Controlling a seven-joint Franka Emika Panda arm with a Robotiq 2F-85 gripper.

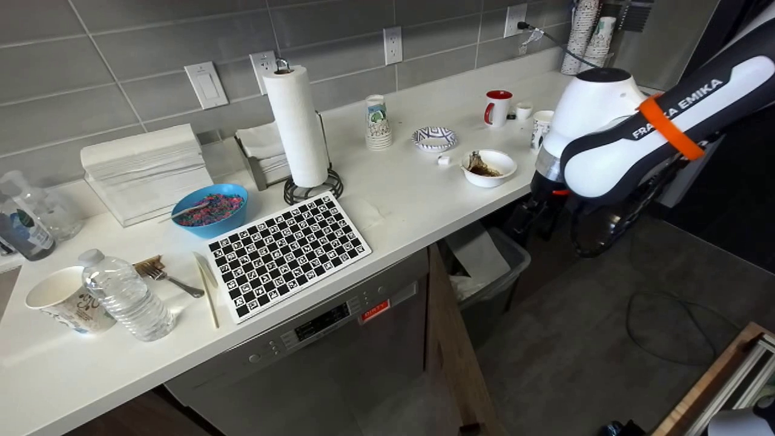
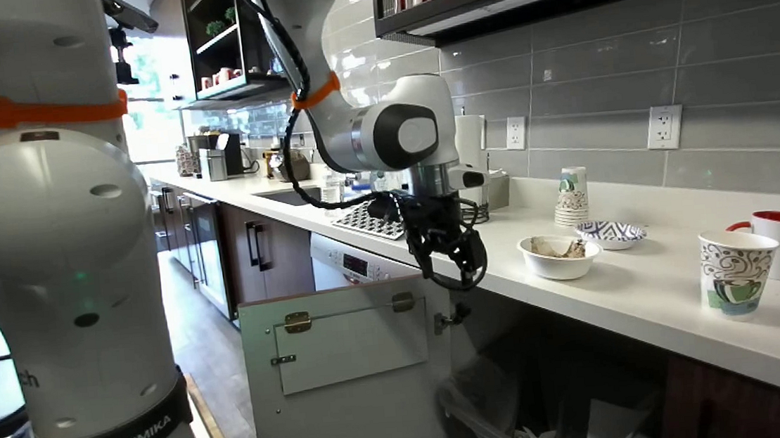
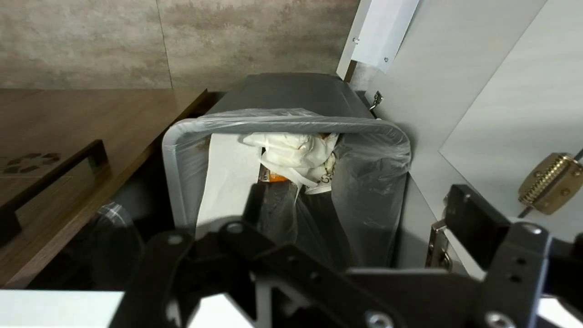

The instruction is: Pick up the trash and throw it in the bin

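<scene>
My gripper [image 3: 364,218] is wide open and empty in the wrist view, its two black fingers apart. It hangs at the counter's front edge, above and in front of the bin, in both exterior views [image 1: 530,221] [image 2: 460,259]. The grey bin [image 3: 282,124] with a clear liner stands low in the open cabinet. It also shows in both exterior views [image 1: 519,266] [image 2: 475,427]. Inside lie a white sheet [image 3: 227,177], crumpled white paper [image 3: 291,152] and a paper cup [image 3: 321,184]. A white bowl with brown scraps [image 1: 502,162] [image 2: 560,267] sits on the counter.
The open cabinet door [image 2: 351,420] stands beside the bin. On the counter [image 1: 399,212] are a patterned bowl [image 1: 435,139], a small white piece [image 1: 444,160], a paper cup [image 2: 734,273], a red-white mug [image 1: 497,109], a marker board [image 1: 290,254], a bottle [image 1: 130,297] and a blue bowl [image 1: 224,227].
</scene>
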